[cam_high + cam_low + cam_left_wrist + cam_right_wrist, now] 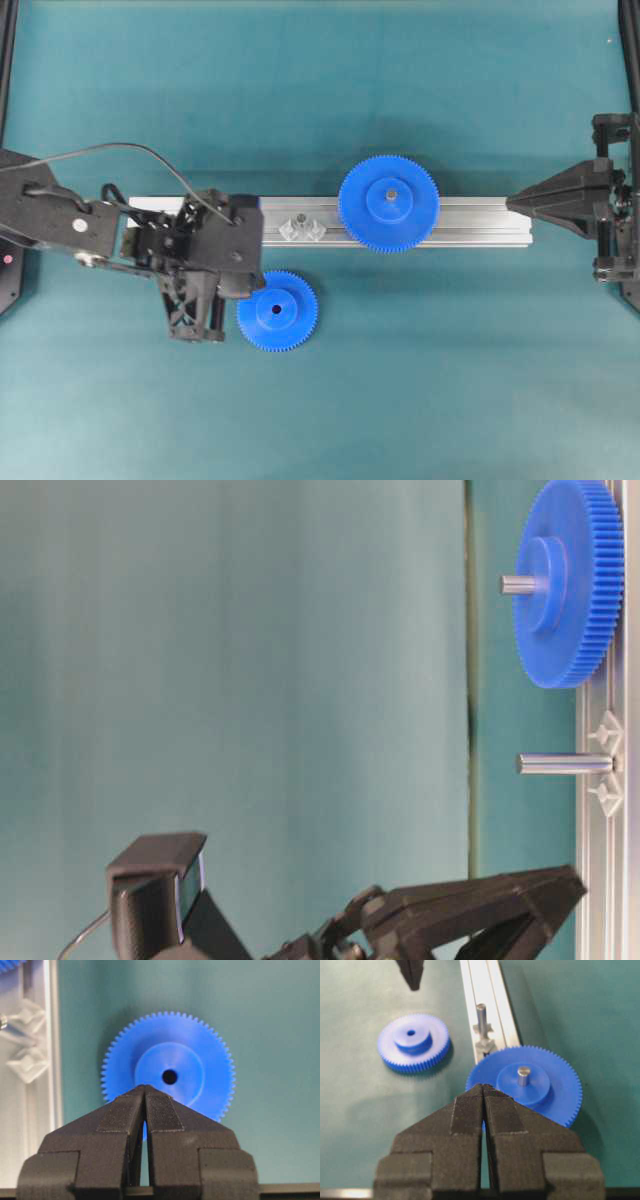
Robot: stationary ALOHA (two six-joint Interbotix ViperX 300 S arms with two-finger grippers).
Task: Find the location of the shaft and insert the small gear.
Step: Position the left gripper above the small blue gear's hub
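**Teal desk, small gear loose beside the rail**

Teal matting covers the desk (420,380) under everything. My target, the small gear (277,311), lies flat on that mat, hub up, dark centre hole showing, just off the rail's edge at about 6 o'clock from the shaft (301,217) in the overhead view. The shaft stands upright and bare on its shiny bracket, seated in the aluminium rail (480,222), which runs from 9 to 3 o'clock across the desk.

Further along the rail, toward 3 o'clock from the shaft, the wider blue gear (388,203) sits over the rail on its own grey metal pin.

My left fingers (145,1091) are pressed together, pads touching, gripping nothing. In my left wrist view their tips overlap the near rim of the small gear; I cannot tell whether they touch it. From overhead, my left arm lies at 9 o'clock of that gear.

My right fingers (483,1089) are likewise closed and empty, held off the rail's end at 3 o'clock, well apart from both gears.
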